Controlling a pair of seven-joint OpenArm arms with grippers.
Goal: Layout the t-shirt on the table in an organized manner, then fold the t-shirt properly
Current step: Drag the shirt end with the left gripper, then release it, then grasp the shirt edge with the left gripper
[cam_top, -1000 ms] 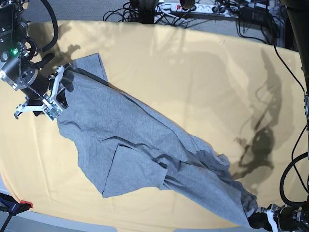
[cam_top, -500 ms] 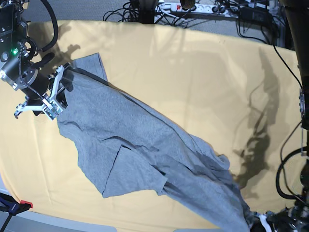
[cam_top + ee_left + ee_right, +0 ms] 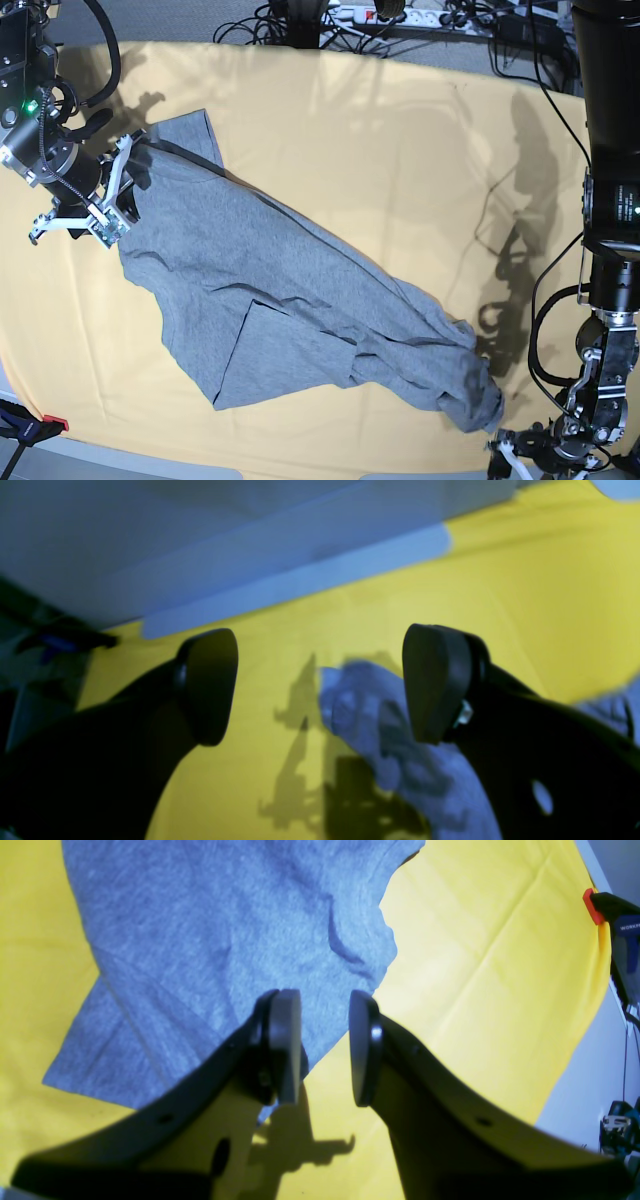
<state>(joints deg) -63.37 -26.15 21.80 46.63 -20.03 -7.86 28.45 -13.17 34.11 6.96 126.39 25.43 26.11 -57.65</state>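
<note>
Shirt: the heather-grey short-sleeved cotton t-shirt (image 3: 290,310) lies stretched across the counter from 10 o'clock down to 5 o'clock in the base view, bunched at its 5 o'clock end.
Counter: the wide counter under a pale yellow-orange cloth (image 3: 380,160) carries the whole shirt.
Left hand: the left hand (image 3: 320,685) has its dark pads spread wide and holds nothing; a crumpled end of the shirt lies on the cloth below, toward the right-hand pad.
Right hand: the right hand (image 3: 325,1045) stands partly open over the shirt's edge; its left-hand pad overlaps grey fabric, but whether cloth is pinched I cannot tell.
Base view only: the shirt's full diagonal spread, and the right hand (image 3: 110,190) at the shirt's 10 o'clock end.
Right wrist view: a red-tipped black clamp (image 3: 607,910) at the cloth's edge, at 2 o'clock.
</note>
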